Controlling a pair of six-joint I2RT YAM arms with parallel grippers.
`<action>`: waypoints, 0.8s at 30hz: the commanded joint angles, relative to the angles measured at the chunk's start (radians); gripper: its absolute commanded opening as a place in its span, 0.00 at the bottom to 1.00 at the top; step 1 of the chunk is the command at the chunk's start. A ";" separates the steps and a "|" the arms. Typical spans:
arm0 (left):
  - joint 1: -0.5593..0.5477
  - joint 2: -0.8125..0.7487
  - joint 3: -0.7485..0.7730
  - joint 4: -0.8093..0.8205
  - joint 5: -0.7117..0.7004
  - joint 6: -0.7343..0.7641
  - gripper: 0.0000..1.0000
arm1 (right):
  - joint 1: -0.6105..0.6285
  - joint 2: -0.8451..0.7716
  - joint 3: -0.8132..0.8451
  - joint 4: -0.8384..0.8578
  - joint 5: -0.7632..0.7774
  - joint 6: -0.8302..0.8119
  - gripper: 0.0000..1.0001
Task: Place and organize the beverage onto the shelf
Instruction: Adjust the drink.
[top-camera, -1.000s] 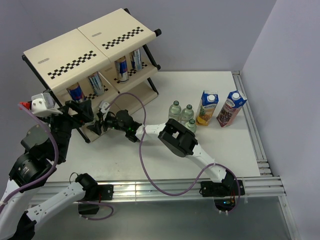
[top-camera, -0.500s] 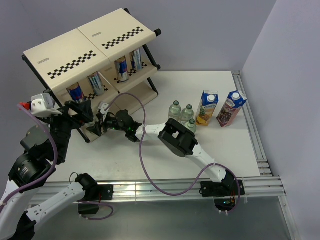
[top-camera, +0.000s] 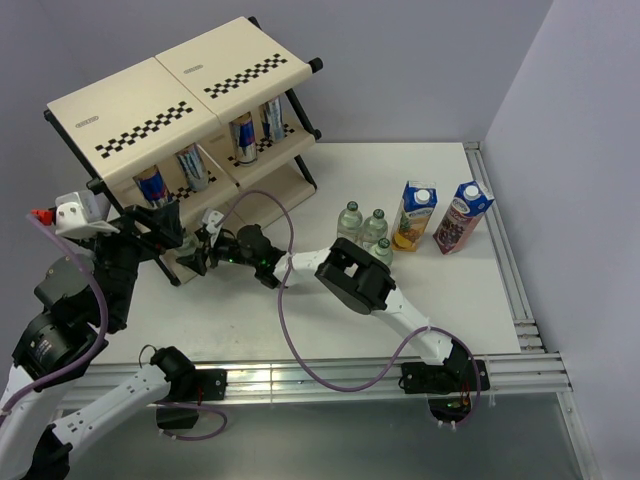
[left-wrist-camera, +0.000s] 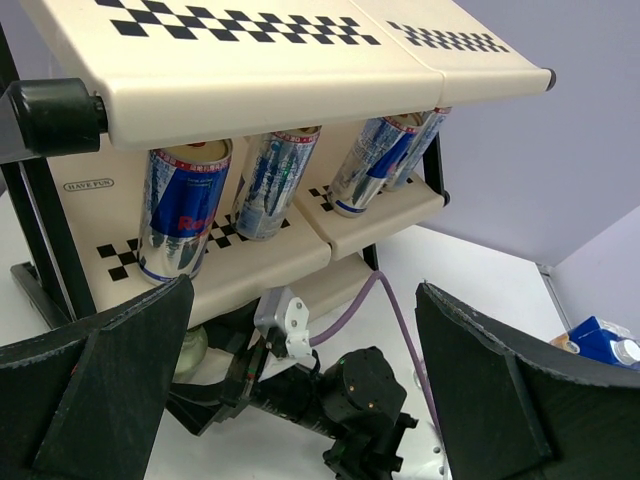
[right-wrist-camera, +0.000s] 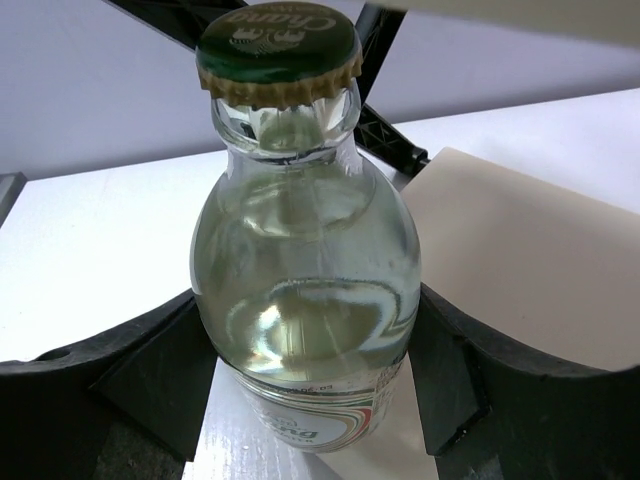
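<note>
Drinks stand partly on the rack and partly on the white worktop (top-camera: 450, 300). The large three-tier shelf with cream panels, black tubular frame and checkered strips (top-camera: 180, 90) sits at the far left. Four slim blue-silver-red cans (top-camera: 192, 166) stand tilted in a row on its middle tier, under the top panel.

The right gripper (top-camera: 198, 255) reaches to the front of the shelf's lowest tier and is clamped around a small clear glass bottle with a green-and-gold crown cap (right-wrist-camera: 300, 300). In the right wrist view the bottle is upright, pinched at its belly between the two black fingers (right-wrist-camera: 460, 380), with a cream panel just beside it to the right. Whether its base rests on anything cannot be told.

The left gripper (top-camera: 150, 225) hovers just in front of the shelf's left end, its jaws spread wide and holding nothing. Its wrist view looks between the fingers at the cans and down onto the right gripper below.

Three more small clear bottles (top-camera: 375, 228) stand clustered on the worktop, right of the shelf, near the right arm's elbow. Just beside them to the right stand a tall pineapple-yellow carton (top-camera: 415, 215) and a tall grape-purple carton (top-camera: 460, 217), both upright, close to each other but apart.
</note>
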 joint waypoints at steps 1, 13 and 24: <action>0.004 -0.008 0.012 -0.002 0.027 -0.008 1.00 | -0.006 -0.076 0.001 0.197 0.011 -0.013 0.57; 0.004 0.021 -0.083 -0.111 -0.007 -0.195 0.99 | -0.009 -0.076 0.015 0.196 0.050 0.007 0.31; 0.004 0.099 -0.129 -0.201 -0.047 -0.335 0.91 | -0.010 -0.131 -0.200 0.453 0.061 0.030 0.09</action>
